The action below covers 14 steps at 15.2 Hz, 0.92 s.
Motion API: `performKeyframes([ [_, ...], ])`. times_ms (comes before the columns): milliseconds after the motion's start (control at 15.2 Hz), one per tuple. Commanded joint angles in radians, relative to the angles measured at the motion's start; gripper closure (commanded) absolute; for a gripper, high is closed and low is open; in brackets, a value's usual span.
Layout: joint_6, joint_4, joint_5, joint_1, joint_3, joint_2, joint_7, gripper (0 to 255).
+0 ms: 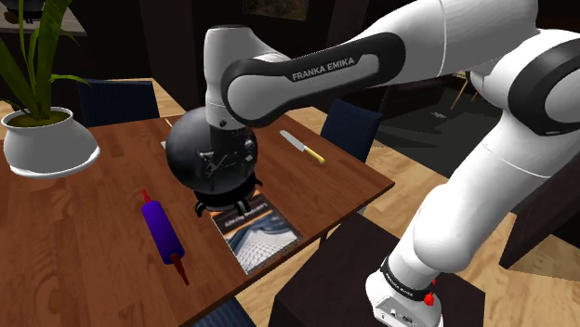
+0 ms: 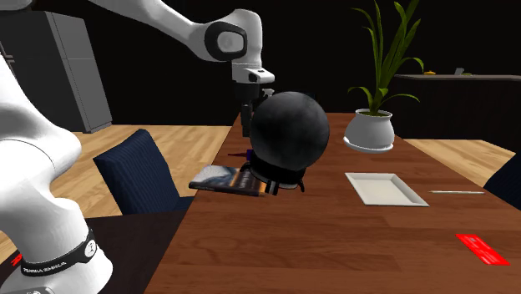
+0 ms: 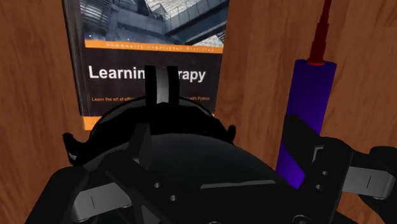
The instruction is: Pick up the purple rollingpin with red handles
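The purple rolling pin (image 1: 162,232) with red handles lies flat on the wooden table (image 1: 84,251), toward the shoulder view's left of a book (image 1: 256,234). In the wrist view the rolling pin (image 3: 308,102) lies beside the book (image 3: 146,57), one red handle (image 3: 322,28) pointing away. A big black ball-shaped object on short legs (image 1: 212,156) hangs just above the book's edge and covers most of my gripper (image 2: 249,115), which hangs just behind it, above the table. The rolling pin is apart from the gripper and not held.
A white pot with a green plant (image 1: 46,144) stands at the table's far left. A yellow-handled knife (image 1: 303,147) lies near the far edge. Dark blue chairs (image 1: 116,98) flank the table. A white rectangular plate (image 2: 384,188) and a red card (image 2: 483,249) lie further along.
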Motion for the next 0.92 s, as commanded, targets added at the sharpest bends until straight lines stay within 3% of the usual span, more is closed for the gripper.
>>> performKeyframes([
  [0, 0.038, 0.044, -0.045, 0.006, 0.022, 0.107, 0.059, 0],
  [396, 0.063, 0.248, -0.194, 0.064, 0.046, 0.358, 0.223, 0],
  [858, 0.018, 0.572, -0.335, 0.197, 0.005, 0.656, 0.352, 0],
])
